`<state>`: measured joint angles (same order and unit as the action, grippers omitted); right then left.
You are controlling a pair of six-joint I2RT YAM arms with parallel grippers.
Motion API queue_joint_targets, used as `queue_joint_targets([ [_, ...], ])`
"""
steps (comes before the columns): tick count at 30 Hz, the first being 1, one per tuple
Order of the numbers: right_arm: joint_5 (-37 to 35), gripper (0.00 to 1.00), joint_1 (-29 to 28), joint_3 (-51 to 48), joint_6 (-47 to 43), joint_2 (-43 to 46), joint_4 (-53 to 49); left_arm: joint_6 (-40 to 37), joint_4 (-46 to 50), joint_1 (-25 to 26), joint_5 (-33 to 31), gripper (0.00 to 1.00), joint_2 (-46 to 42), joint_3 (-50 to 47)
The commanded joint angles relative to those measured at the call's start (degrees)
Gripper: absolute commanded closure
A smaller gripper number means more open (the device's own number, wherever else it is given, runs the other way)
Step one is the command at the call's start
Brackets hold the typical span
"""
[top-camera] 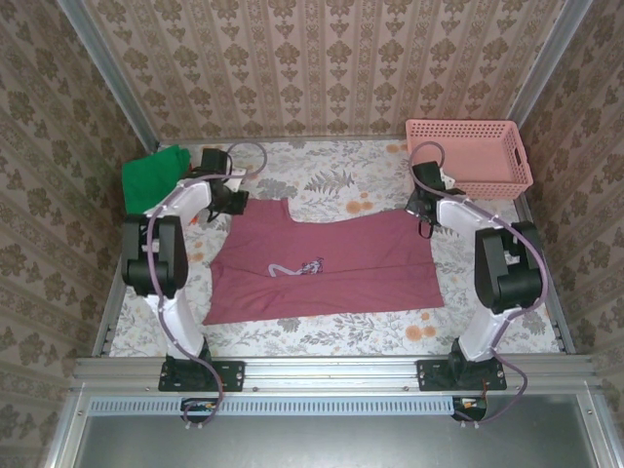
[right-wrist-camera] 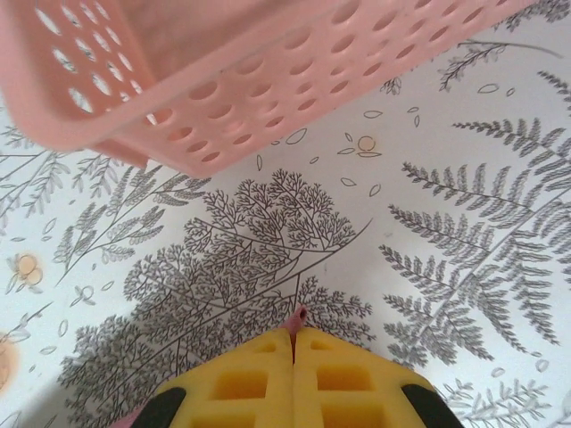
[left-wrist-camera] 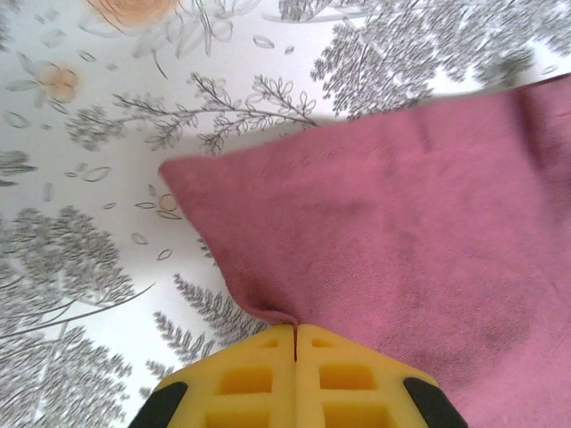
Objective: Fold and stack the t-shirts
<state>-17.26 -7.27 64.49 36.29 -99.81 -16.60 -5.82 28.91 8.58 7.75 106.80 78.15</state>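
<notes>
Two far corners of the maroon cloth t-shirt with pale chest print [top-camera: 327, 268] are being pinched: my left gripper [left-wrist-camera: 295, 328] is clamping one, my right gripper [right-wrist-camera: 294, 331] the other. It is lying flat on the floral-printed table [top-camera: 322, 336], a folded bright green t-shirt [top-camera: 151, 180] sitting far left.

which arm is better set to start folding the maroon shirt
Left, probably: the left gripper is shut on the shirt at its edge with cloth bunched there; the right gripper pinches only a sliver.

Maroon t-shirt [top-camera: 327, 263] spread flat mid-table; green t-shirt [top-camera: 154, 177] far left.
</notes>
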Motion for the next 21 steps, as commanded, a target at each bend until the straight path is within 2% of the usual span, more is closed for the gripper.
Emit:
queue_joint_targets([
  [1,0.47,1.00,0.24,-2.68,-1.70,3.94,-0.41,-0.84,-1.86,0.03,1.20,1.00,-5.01,-4.04],
  [11,1.57,1.00,0.24,-10.18,-3.95,15.47,-3.14,-7.62,-7.96,0.05,12.28,1.00,-19.74,-19.32],
  [21,1.77,1.00,0.24,-16.69,-3.36,26.42,-7.72,-14.02,-0.70,0.01,12.99,1.00,-34.99,-25.71],
])
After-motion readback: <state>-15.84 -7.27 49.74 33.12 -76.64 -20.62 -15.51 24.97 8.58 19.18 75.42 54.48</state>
